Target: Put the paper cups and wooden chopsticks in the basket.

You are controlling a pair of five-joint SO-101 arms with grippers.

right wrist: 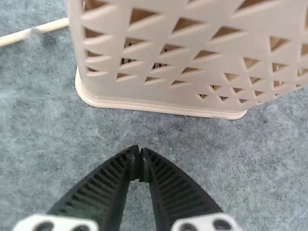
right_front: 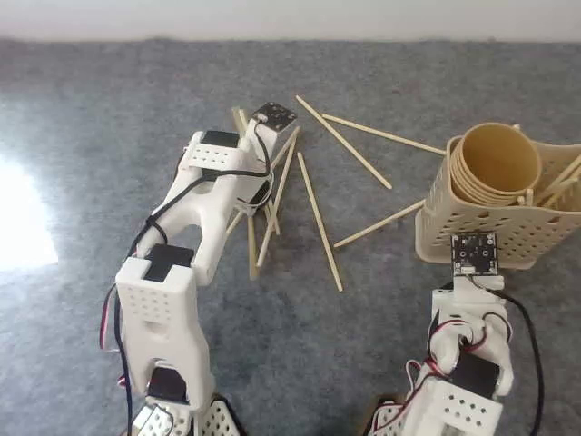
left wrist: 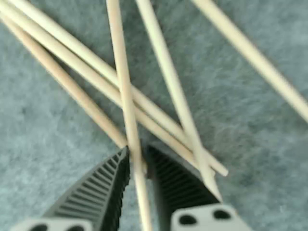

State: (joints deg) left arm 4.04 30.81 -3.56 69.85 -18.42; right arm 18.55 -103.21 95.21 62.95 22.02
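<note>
Several wooden chopsticks (right_front: 318, 218) lie scattered and crossed on the grey carpet. In the left wrist view my left gripper (left wrist: 137, 153) is down in the pile, shut on one chopstick (left wrist: 120, 72) that runs between its jaws; other chopsticks (left wrist: 86, 72) cross under it. A stack of paper cups (right_front: 495, 163) stands in the beige basket (right_front: 508, 232) at the right, with a few chopsticks beside the cups. My right gripper (right wrist: 139, 155) is shut with nothing in it, low over the carpet just in front of the basket wall (right wrist: 192, 57).
One chopstick (right_front: 377, 224) lies with its end by the basket's left corner and shows again as chopstick (right wrist: 33, 32). Two more chopsticks (right_front: 381, 134) lie farther back. Left of the left arm (right_front: 195, 227) is a stretch of open carpet.
</note>
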